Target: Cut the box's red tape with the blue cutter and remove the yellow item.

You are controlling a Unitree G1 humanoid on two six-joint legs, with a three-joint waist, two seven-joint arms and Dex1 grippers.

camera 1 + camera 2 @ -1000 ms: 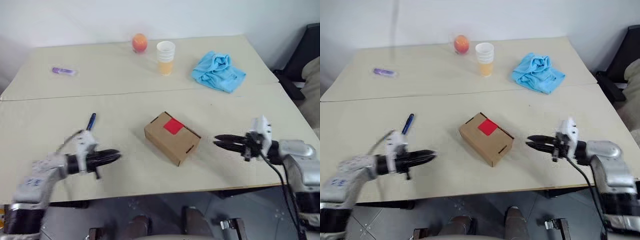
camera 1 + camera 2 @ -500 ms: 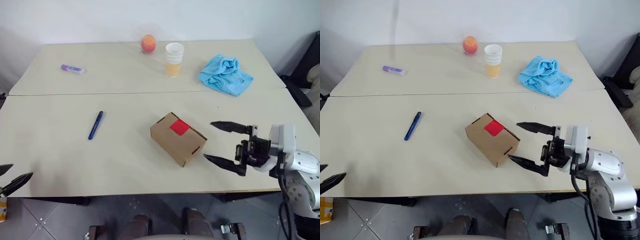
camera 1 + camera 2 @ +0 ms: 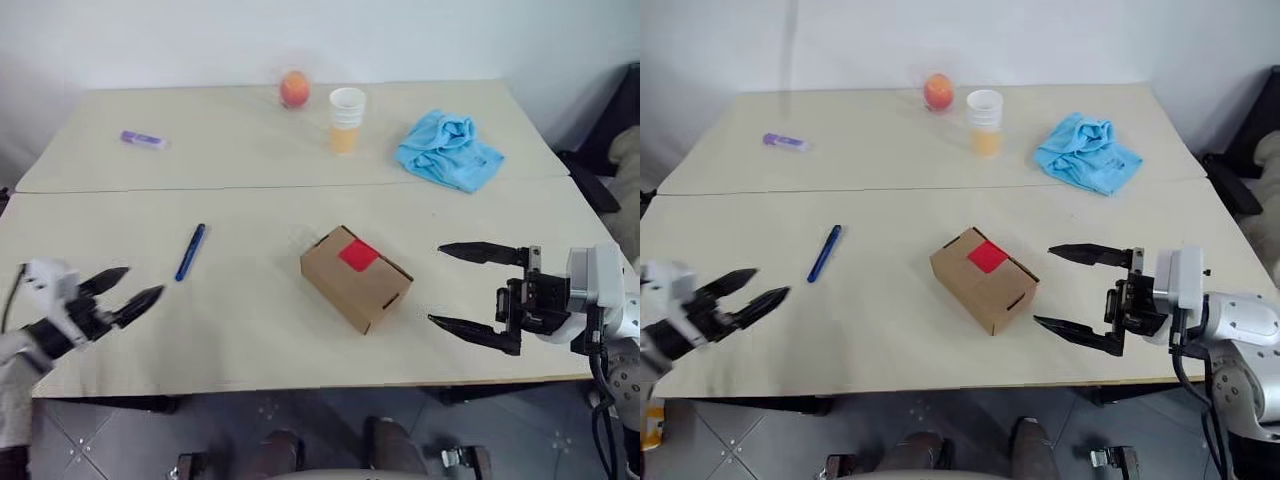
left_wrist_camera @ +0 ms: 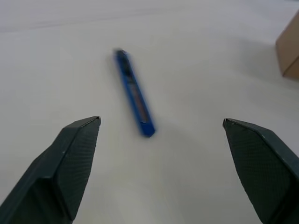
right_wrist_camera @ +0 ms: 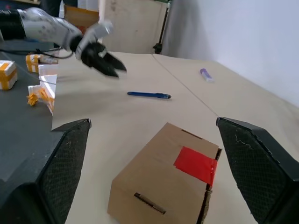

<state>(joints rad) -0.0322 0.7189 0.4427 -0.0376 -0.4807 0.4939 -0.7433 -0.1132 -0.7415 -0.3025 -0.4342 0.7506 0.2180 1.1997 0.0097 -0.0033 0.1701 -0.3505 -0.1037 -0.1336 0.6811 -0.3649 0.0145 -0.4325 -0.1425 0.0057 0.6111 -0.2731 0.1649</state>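
the left end effector now stands with its two black fingers spread wide and nothing between them, where a second ago they were nearly pinched together. it hangs low over the near-left part of the bench, aimed forward, with the blue cutter lying just ahead of it and apart from both fingers; half a second ago this arm was almost off the bench's near-left edge. the right end effector has likewise gone from nearly shut to fully spread and empty, and it points across toward the box, just beside its right end without touching.

my reading: both arms have opened up for the first grasp, the left for the cutter, the right perhaps to steady the box. nothing of the task is done yet: the red tape sits whole on the closed lid, and the yellow item is presumably still shut inside.

the cutter lies flat, its long axis running near-to-far with a slight lean to the right at the far end, roughly in line with the left arm's approach. the box lies diagonally at mid-bench, its long axis running from far-left to near-right.
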